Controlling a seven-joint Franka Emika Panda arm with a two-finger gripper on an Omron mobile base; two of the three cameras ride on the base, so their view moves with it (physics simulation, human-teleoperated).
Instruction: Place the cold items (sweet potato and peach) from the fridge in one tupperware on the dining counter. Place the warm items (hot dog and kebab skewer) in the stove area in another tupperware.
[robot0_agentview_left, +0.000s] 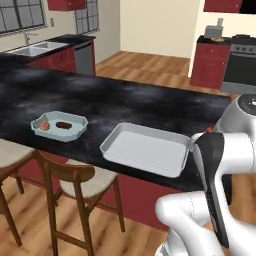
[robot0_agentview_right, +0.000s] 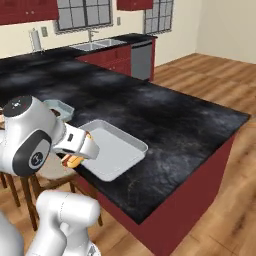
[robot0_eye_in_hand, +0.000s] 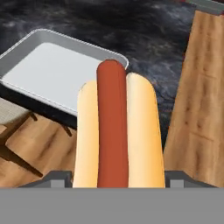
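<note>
Two containers sit on the black dining counter (robot0_agentview_left: 150, 100): an empty grey tray (robot0_agentview_left: 145, 148) at its near edge and, well to its left, a pale green tub (robot0_agentview_left: 59, 125) holding a peach (robot0_agentview_left: 44, 125) and a dark item. The gripper (robot0_eye_in_hand: 118, 181) clasps a hot dog (robot0_eye_in_hand: 117, 131) lengthwise, hanging just off the counter's edge beside the tray, above the wooden floor (robot0_eye_in_hand: 199, 109).

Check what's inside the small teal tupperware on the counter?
The teal tupperware holds a reddish round item and a dark brown elongated one, apart from each other. From this distance I can't identify them. In the right base view the arm covers most of it.
</note>
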